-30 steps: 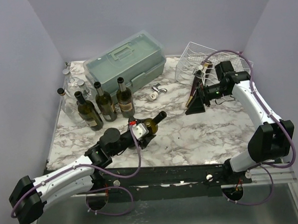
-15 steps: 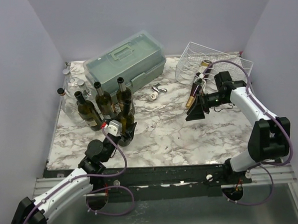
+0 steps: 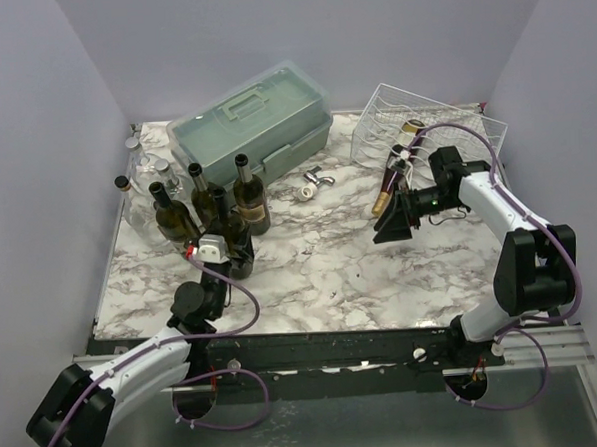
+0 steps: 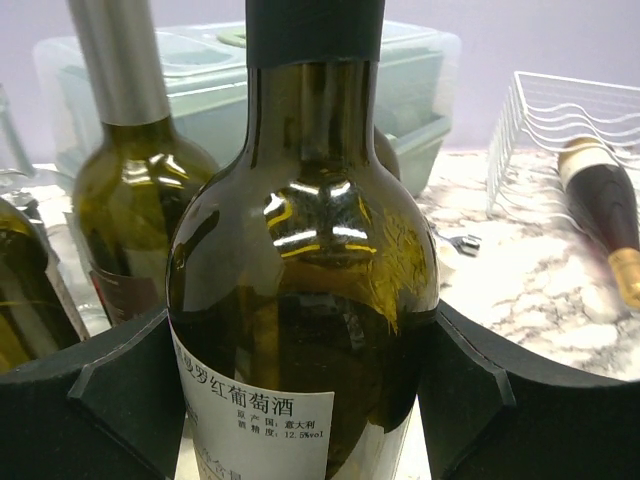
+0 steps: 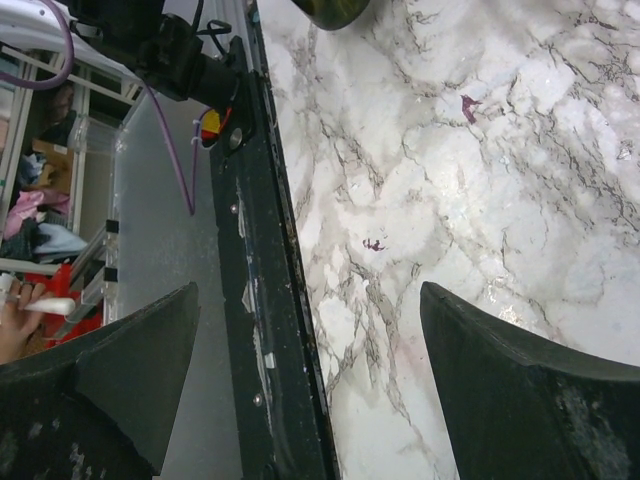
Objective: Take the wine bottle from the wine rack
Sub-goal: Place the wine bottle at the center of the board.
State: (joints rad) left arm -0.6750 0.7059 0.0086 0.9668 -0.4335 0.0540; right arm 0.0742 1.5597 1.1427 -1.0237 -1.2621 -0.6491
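Wine bottle [image 4: 592, 196] laid slanting off wine rack [image 4: 560, 108], neck toward released, empty right gripper [image 3: 392, 225] just beside; upright bottle [image 4: 305, 290] grasped by left gripper [image 4: 300, 400].

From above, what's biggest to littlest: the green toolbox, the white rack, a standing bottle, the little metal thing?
1. green toolbox and white rack: about alike, can't rank them.
2. standing bottle nearest the toolbox.
3. little metal thing.

White label [image 4: 262, 425] on wine bottle [image 4: 305, 290]: "红葡萄酒"; "12.5%vol"; other small print unclear
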